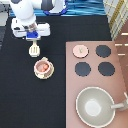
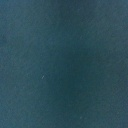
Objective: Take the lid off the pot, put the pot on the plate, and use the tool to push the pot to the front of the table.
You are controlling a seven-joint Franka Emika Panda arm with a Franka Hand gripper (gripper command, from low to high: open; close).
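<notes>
My gripper (image 1: pixel 33 40) hangs over the black table (image 1: pixel 20 95) near the exterior view's top left, directly above the tool (image 1: pixel 34 50), the cream-white spatula. The spatula hangs in the air with its handle in my gripper and its broad slotted head pointing toward the exterior view's bottom. I have the top of its handle, and my grip is closed on it.

Just below the spatula's head sits the pot (image 1: pixel 43 66), its reddish contents uncovered. It already rests on the cream-yellow plate (image 1: pixel 37 73), whose rim shows around it. The spatula's head is very near the pot's upper edge; whether they touch I cannot tell.

The lid (image 1: pixel 79 50) is off and lies on the pinkish-brown stove counter (image 1: pixel 92 80) at the exterior view's right, on the upper-left burner spot, with three black burners (image 1: pixel 103 51) around it. Toward the bottom right the large grey sink is set into the counter.

My wrist camera shows only a plain dark blue-green surface.
</notes>
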